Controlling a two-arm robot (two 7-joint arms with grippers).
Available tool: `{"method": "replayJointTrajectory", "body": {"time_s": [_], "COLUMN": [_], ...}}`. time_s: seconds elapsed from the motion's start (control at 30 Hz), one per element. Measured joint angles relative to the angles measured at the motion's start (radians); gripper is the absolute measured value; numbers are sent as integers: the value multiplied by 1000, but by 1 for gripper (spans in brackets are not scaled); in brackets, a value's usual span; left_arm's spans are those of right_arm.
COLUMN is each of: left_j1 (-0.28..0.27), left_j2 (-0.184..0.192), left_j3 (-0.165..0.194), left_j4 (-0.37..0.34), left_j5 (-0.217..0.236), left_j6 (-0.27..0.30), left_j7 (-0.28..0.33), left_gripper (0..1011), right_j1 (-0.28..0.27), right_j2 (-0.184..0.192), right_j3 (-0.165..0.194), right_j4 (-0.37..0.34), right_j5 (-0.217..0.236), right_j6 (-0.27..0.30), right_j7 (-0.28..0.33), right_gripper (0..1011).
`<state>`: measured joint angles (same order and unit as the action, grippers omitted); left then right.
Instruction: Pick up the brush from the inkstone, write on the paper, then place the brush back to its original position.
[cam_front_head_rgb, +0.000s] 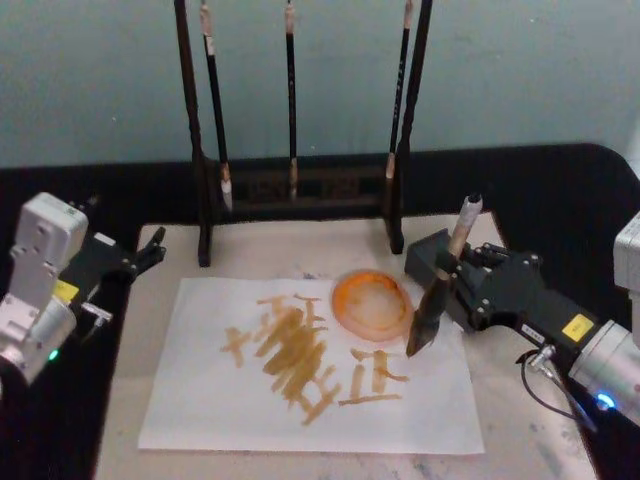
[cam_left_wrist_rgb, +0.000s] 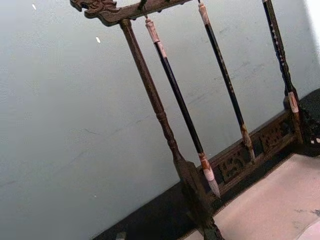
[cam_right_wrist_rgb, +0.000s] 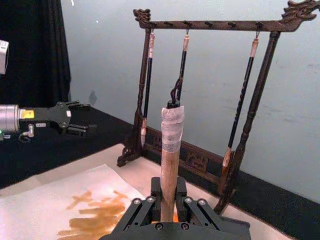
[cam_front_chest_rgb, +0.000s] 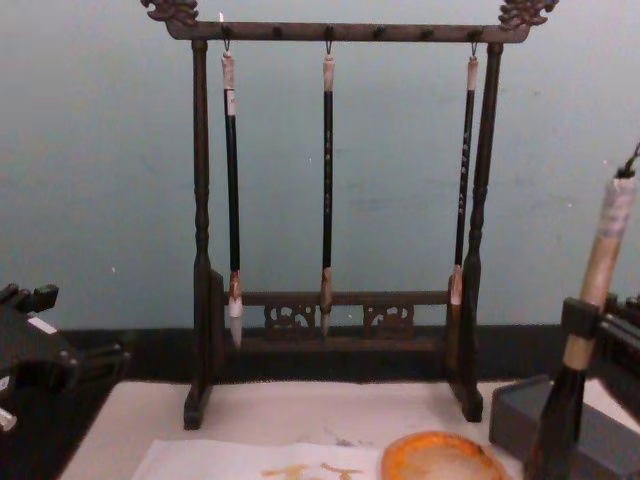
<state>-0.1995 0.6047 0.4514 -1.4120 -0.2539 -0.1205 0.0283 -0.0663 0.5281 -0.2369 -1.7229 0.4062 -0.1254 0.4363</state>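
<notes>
Head view: brush in right gripper, tip at paper's right side.
Left gripper (cam_front_head_rgb: 140, 258) parked off the left edge of the mat (cam_front_head_rgb: 515, 400), jaws spread, empty. Paper (cam_front_head_rgb: 200, 400) carries orange strokes (cam_front_head_rgb: 290, 350) mid-sheet; dish (cam_front_head_rgb: 372, 303) sits on its upper right. Brush (cam_front_head_rgb: 432, 308) stands tilted just right of dish, bristles down over paper; contact cannot be told. Right gripper (cam_front_head_rgb: 452, 272) clamped on handle, inkstone (cam_front_head_rgb: 425, 255) just behind it. Risks: sideways drift knocks dish; pressing too low splays bristles and blots strokes; tilted handle could slip in clamp; return may miss inkstone, partly hidden by gripper.
</notes>
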Motion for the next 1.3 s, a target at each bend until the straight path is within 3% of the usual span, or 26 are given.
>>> {"method": "replayJointTrajectory", "body": {"time_s": [1.3], "left_j1": [0], "left_j2": [0], "left_j3": [0], "left_j4": [0], "left_j5": [0], "left_j6": [0], "left_j7": [0], "left_gripper": [1010], "right_j1": [-91], "right_j2": [12], "right_j3": [74], "right_j4": [-70], "right_j5": [-55], "right_j6": [3], "right_j7": [-22], "right_gripper": [176]}}
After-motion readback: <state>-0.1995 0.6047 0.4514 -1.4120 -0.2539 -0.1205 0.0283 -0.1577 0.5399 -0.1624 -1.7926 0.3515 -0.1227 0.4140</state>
